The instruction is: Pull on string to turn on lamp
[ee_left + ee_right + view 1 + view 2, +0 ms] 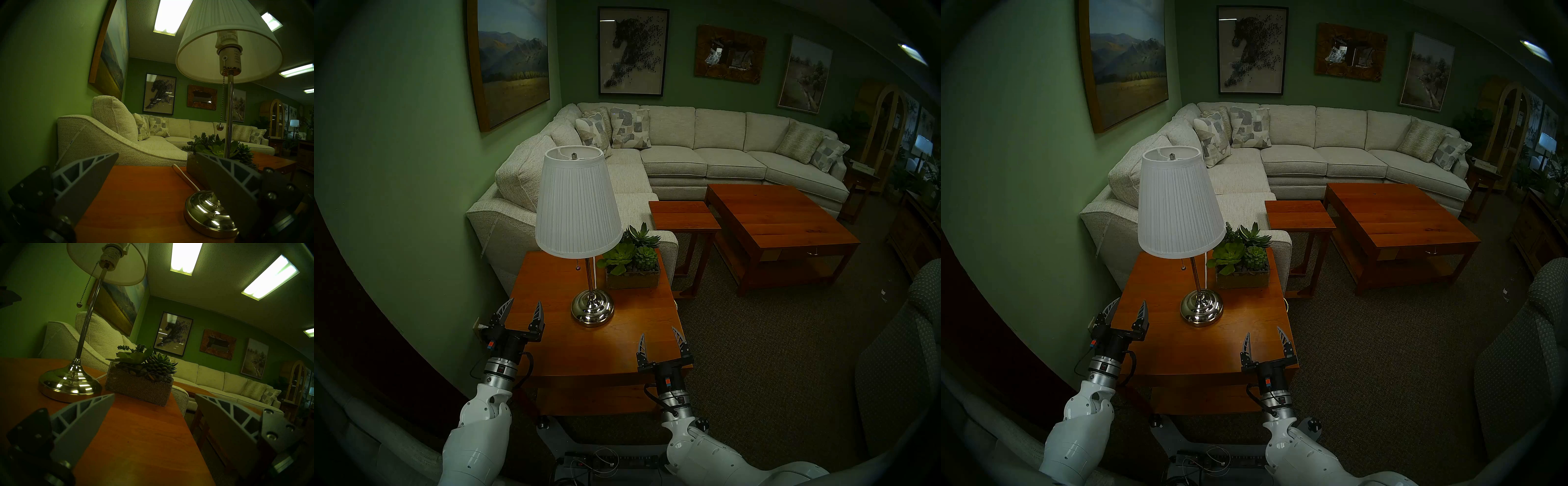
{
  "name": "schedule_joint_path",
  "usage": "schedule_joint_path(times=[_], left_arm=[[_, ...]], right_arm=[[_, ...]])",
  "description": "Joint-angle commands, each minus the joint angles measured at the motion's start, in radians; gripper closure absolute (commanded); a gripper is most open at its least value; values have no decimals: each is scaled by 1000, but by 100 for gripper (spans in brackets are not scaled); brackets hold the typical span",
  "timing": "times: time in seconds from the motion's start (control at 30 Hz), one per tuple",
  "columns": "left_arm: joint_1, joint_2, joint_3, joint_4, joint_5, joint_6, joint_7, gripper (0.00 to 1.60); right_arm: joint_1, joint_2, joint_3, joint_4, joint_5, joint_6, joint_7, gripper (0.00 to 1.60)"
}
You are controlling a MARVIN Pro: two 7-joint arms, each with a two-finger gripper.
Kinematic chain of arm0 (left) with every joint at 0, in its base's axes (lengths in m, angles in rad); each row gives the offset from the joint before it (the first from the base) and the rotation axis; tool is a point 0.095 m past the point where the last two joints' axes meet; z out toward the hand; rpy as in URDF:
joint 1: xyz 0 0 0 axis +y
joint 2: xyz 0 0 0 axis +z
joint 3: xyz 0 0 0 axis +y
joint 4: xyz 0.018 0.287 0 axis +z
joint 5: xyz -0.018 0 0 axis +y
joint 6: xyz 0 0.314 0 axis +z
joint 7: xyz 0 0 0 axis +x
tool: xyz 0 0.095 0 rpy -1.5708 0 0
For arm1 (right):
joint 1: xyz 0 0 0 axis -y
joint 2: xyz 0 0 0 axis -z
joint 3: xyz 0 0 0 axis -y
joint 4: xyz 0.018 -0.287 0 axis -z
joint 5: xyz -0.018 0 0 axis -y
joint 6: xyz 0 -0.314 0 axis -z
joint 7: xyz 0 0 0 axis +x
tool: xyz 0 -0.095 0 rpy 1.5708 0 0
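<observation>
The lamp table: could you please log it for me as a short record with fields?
surface: wooden side table, beside a sofa
lamp: upright, white pleated shade, chrome pole and base, unlit
string: hangs free from the socket, left of the pole, small bead at its end
planter: glass box of succulents, right of the lamp, behind its base
left hand: open, empty, over the table's left edge
right hand: open, empty, over the near right corner
</observation>
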Motion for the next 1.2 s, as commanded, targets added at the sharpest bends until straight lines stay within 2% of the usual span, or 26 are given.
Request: schedule_joint_path(times=[0.0, 0.1, 0.27, 0.57, 0.9, 1.17], left_arm=[[-7, -2, 1, -45, 5, 4, 6, 0], [7, -11, 13, -103, -3, 1, -12, 0], [-14, -18, 26, -154, -20, -22, -33, 0], [1, -25, 44, -263, -25, 12, -35, 0], [51, -43, 52, -373, 49, 113, 33, 0], [30, -90, 69, -371, 122, 120, 103, 0]], right_arm=[[14, -5, 4, -18, -3, 3, -9, 0], [15, -5, 4, -16, -2, 1, -8, 0], [16, -6, 5, -13, -1, 0, -6, 0], [17, -7, 6, -12, -2, -1, -6, 0], [15, -7, 9, -15, -6, 1, -8, 0], [15, -8, 11, -14, -7, 0, -7, 0]])
